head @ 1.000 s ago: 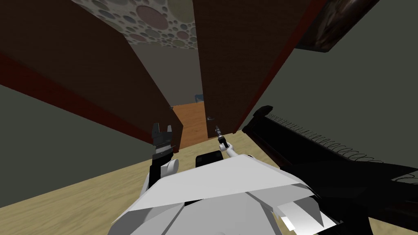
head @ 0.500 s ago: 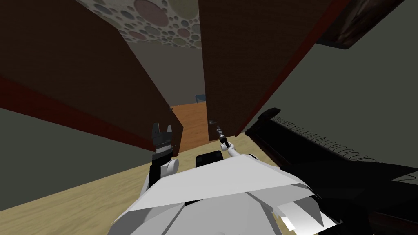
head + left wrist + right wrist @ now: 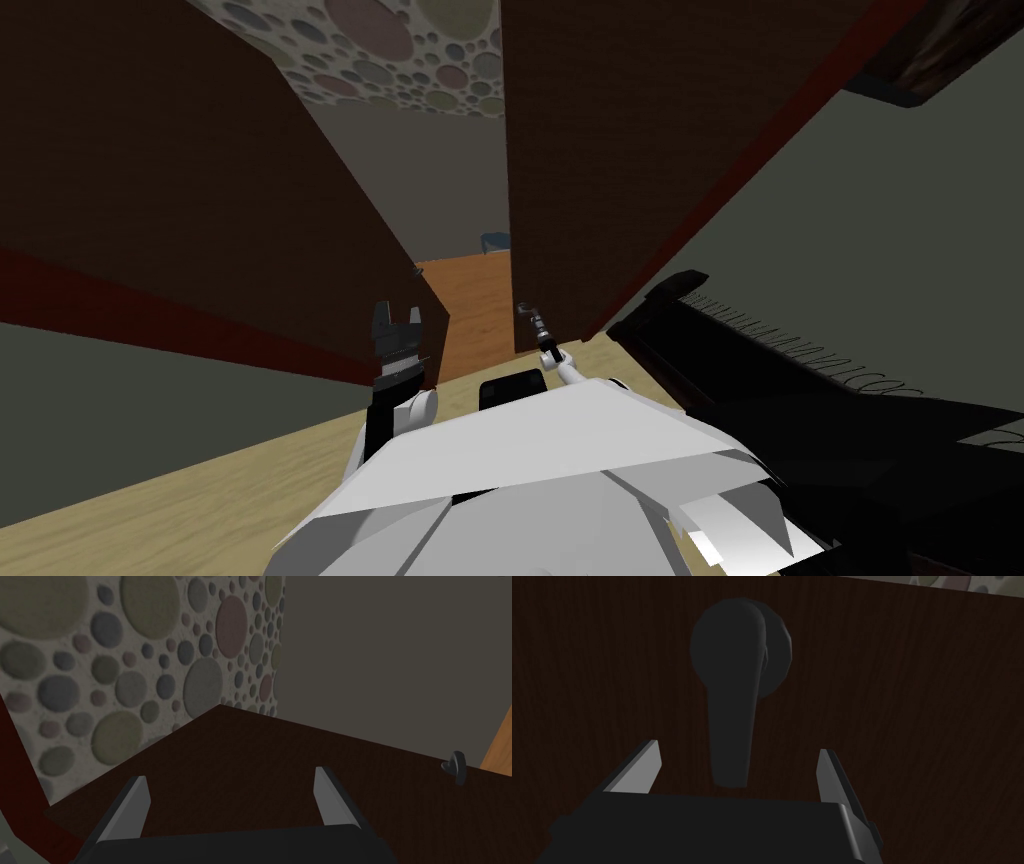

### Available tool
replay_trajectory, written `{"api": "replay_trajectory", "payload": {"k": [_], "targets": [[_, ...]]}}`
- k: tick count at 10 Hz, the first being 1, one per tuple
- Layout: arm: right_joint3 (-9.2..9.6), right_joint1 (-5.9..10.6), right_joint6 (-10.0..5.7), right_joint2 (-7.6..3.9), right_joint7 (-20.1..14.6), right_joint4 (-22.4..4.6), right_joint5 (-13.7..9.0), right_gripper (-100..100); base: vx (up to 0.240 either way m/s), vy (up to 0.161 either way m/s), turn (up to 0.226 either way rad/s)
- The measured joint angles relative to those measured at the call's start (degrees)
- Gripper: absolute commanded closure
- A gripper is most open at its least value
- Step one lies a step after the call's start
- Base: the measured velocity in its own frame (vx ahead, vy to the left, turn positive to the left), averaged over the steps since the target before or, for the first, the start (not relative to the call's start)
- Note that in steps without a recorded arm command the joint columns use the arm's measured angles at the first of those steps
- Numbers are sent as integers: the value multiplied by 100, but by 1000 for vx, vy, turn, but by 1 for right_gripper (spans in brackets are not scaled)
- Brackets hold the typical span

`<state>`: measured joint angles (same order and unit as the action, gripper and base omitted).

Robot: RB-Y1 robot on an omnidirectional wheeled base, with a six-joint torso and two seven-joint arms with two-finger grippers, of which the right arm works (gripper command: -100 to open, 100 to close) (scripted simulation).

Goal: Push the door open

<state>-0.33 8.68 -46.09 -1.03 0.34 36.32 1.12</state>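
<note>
The robot's right arm is stretching forward on a thin white forearm, its right gripper (image 3: pixel 533 318) (image 3: pixel 738 748) pointing squarely at the dark brown door (image 3: pixel 590 150) (image 3: pixel 912 701) directly ahead of it. The two fingers are standing spread apart and clasping nothing. The door's dark lever handle (image 3: pixel 732 691) (image 3: pixel 522 306) is hanging from its round rose just beyond the fingertips, with its free end reaching down between them; whether it is touching the gripper body is hard to make out. The left arm is rising upright beside the chest. Its left gripper (image 3: pixel 396 312) (image 3: pixel 231 773) is likewise released, fingers wide, facing the flat face of a second dark brown panel (image 3: pixel 200 170) (image 3: pixel 260 776), and a small dark knob (image 3: pixel 456 767) is sitting at that panel's far edge, off to one side of the fingers. Between the two grippers and past them, a gap is showing an orange wooden floor (image 3: pixel 480 300) and a wall patterned with coloured circles (image 3: pixel 400 50) (image 3: pixel 100 676). A small blue object (image 3: pixel 493 240) is lying deep in the gap, too small to identify. Outboard of the right gripper, a black piece of furniture (image 3: pixel 800 370) is running out of frame.
</note>
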Motion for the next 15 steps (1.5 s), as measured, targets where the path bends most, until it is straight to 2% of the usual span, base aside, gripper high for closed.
{"api": "replay_trajectory", "payload": {"k": [2, 3, 9, 10, 11, 13, 15], "targets": [[-14, -32, 10, 123, 14, 37, -6, -100, 135, 26, 12], [-14, -30, 9, 131, 17, 38, -6, 100, -9, 1, -4], [-9, -43, 25, 127, 15, 23, -3, 100, 5, 4, -4], [-47, -1, 24, 114, 45, -78, -28, 100, 149, 53, -43], [-84, 39, 29, 55, 48, -148, -55, 100, 108, 47, -16], [-108, 24, -21, -1, 26, -108, -71, 100, 98, 29, -17], [-180, -55, 66, -25, 89, 4, -113, 100, 193, 57, -66]]}}
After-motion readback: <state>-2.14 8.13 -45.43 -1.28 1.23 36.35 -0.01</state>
